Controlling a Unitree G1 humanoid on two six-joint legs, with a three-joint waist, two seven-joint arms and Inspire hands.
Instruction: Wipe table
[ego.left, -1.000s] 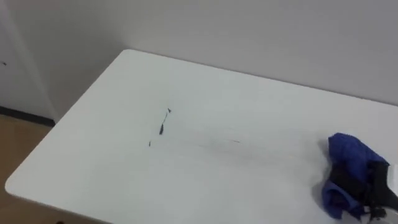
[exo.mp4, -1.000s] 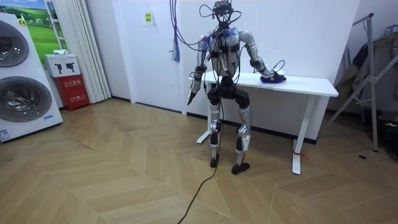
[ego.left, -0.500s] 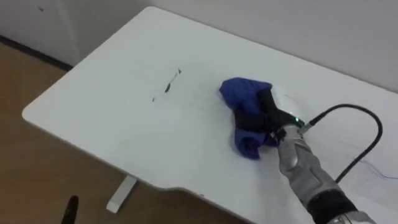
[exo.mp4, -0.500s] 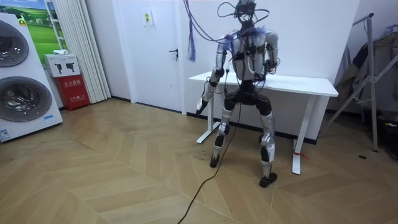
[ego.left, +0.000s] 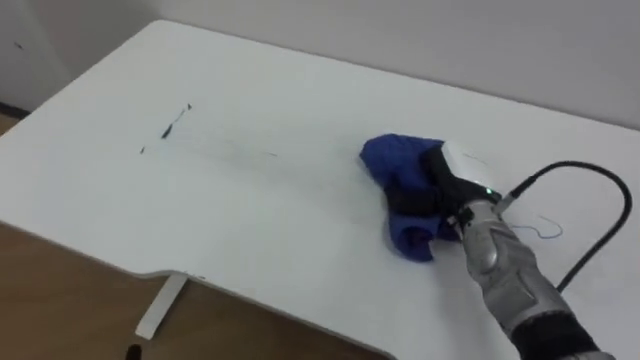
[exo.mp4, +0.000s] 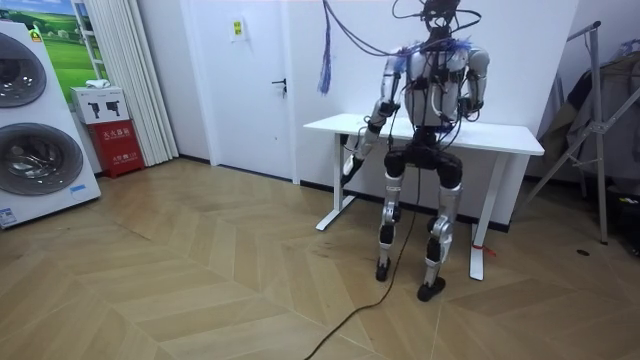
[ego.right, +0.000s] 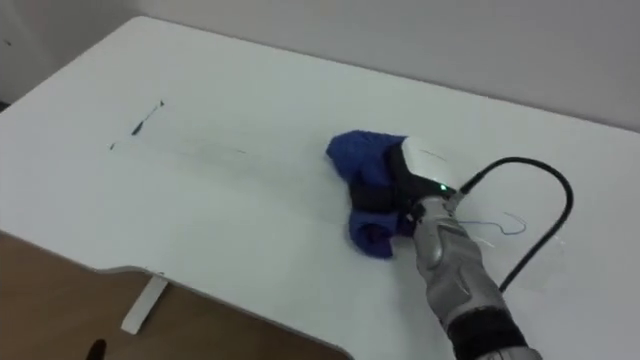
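Observation:
A crumpled blue cloth (ego.left: 392, 163) lies on the white table (ego.left: 300, 90), right of its middle. My right hand (ego.left: 447, 187) rests on the cloth's right side, dark fingers curled into it. Short dark marks (ego.left: 176, 121) stain the tabletop well to the left, with a faint streak running from them toward the cloth. In the right eye view the cloth (ego.right: 356, 163), the hand (ego.right: 414, 172) and the marks (ego.right: 146, 116) sit the same way. In the room view I stand at the table's (exo.mp4: 500, 135) front edge, left hand (exo.mp4: 351, 164) hanging low beside the table's left end.
A thin blue scribble (ego.left: 546, 230) marks the tabletop right of my hand. A wall runs close behind the table's far edge. The near edge has a notch at the lower left, with wooden floor (ego.left: 60, 300) below.
I have stepped along the table toward the room view's right, and the eye views shifted with me. The right hand and cloth now lie nearer the marks than one second ago.

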